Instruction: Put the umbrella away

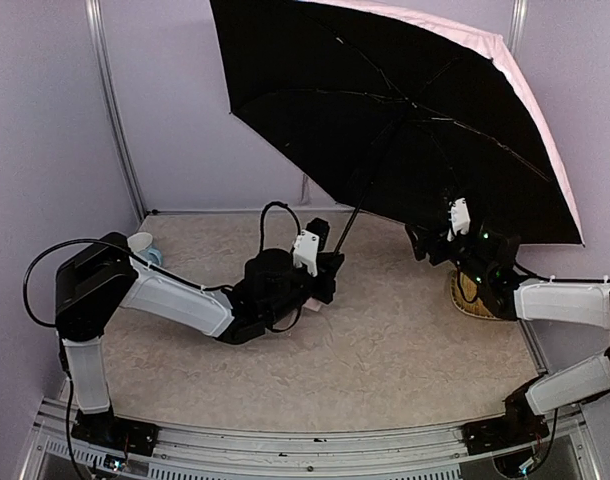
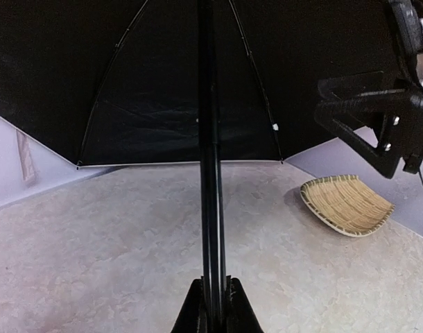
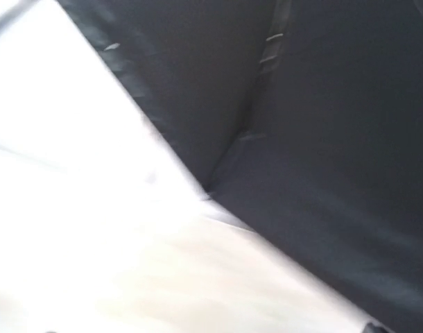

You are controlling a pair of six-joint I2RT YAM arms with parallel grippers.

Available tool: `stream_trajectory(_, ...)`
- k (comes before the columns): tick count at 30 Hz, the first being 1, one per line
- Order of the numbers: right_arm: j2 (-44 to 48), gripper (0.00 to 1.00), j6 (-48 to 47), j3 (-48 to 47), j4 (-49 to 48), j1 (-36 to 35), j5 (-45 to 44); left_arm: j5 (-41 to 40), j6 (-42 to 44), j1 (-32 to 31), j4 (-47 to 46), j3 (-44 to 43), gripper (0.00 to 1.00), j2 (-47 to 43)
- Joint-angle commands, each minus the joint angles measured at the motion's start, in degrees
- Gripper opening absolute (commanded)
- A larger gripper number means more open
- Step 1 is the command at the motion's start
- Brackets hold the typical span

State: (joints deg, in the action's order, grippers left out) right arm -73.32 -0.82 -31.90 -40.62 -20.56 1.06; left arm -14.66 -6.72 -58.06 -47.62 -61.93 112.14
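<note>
The umbrella (image 1: 385, 110) stands fully open above the back of the table (image 1: 385, 340), its black lining turned towards the arms and a pale pink edge showing along the right side. Its thin black shaft (image 2: 211, 173) is the long axis: it rises from near the middle of the table and leans up to the right, so the canopy top points up and away. The left gripper (image 1: 335, 260) pinches the lower end of the shaft between its fingers (image 2: 195, 309). The right gripper (image 1: 430, 245) hovers just under the canopy's right rim, above a woven straw tray (image 2: 347, 203); its jaws are spread wide, and its own camera shows blurred black fabric
</note>
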Motion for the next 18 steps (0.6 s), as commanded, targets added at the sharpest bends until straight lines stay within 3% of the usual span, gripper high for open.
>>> stream_trajectory(1, -0.92, 0.92, 15.2, -7.4, 2.99, -2.73, 10.6, -17.47, 9.28, -3.96, -12.31, 0.25, 0.0, -0.45)
stream_trajectory(6, -6.22, 0.81, 36.71, -13.2, -11.43, -2.81, 13.26, -19.29, 7.85, -4.98, -10.9, 0.94, 0.0, 0.65)
stream_trajectory(9, -11.56, 0.81, 41.67, -19.98, -16.85, -3.07, 13.33, -20.43, 7.19, -5.55, -10.4, 1.58, 0.0, 1.08)
stream_trajectory(13, -20.25, 0.82, 47.77, -29.53, -16.81, -3.26, 14.74, -21.88, 7.63, -6.79, -11.24, 2.15, 0.0, 2.25)
stream_trajectory(18, -27.56, 0.8, 53.26, -34.33, -17.07, -3.26, 14.88, -21.84, 6.67, -7.41, -11.05, 2.51, 0.0, 2.73)
